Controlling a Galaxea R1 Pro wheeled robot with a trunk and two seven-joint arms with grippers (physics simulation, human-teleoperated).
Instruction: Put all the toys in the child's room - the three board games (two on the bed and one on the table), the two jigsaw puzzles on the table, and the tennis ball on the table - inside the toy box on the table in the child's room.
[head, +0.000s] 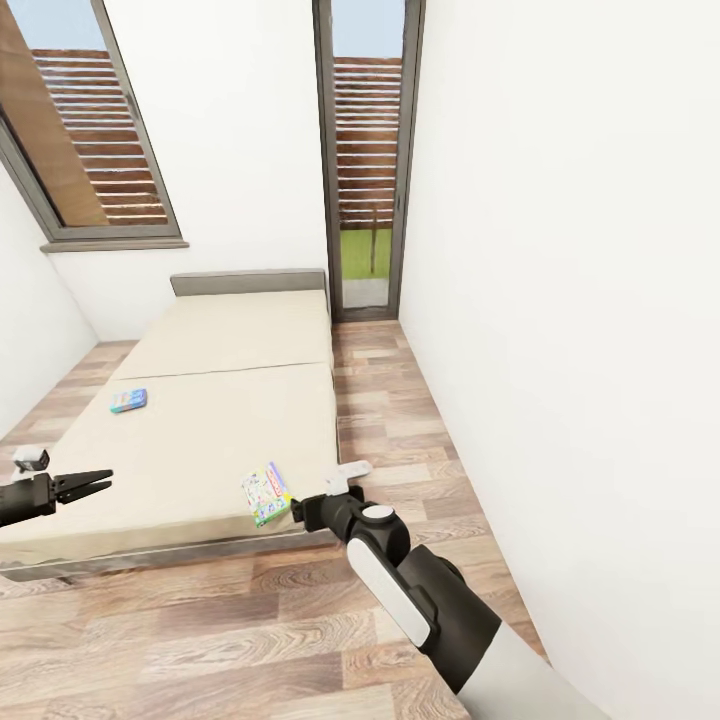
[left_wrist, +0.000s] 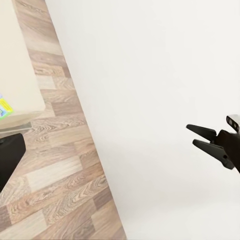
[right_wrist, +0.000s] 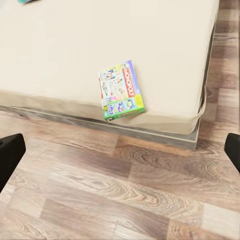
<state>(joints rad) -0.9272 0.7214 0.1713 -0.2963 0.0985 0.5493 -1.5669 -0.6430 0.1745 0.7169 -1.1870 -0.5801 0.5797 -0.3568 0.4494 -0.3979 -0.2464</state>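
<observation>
From the head view we are seeing the right arm reaching toward the white board game (head: 266, 493) at the bed's (head: 200, 440) near edge; the teal board game (head: 128, 401) is lying farther back. The left pincer (head: 100, 484) is hovering open. From the right wrist, the right pincer (right_wrist: 120, 150) is gaping wide above the floor (right_wrist: 120, 200)

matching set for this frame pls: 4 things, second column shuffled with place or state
1. white board game
2. teal-blue board game
3. left gripper
4. right gripper

A. over the floor, jaws wide open
B. near the bed's left edge, farther from the robot
C. at the bed's near edge, close to the right corner
D. over the bed's left corner, jaws slightly apart, holding nothing

Pairs: 1-C, 2-B, 3-D, 4-A
</observation>
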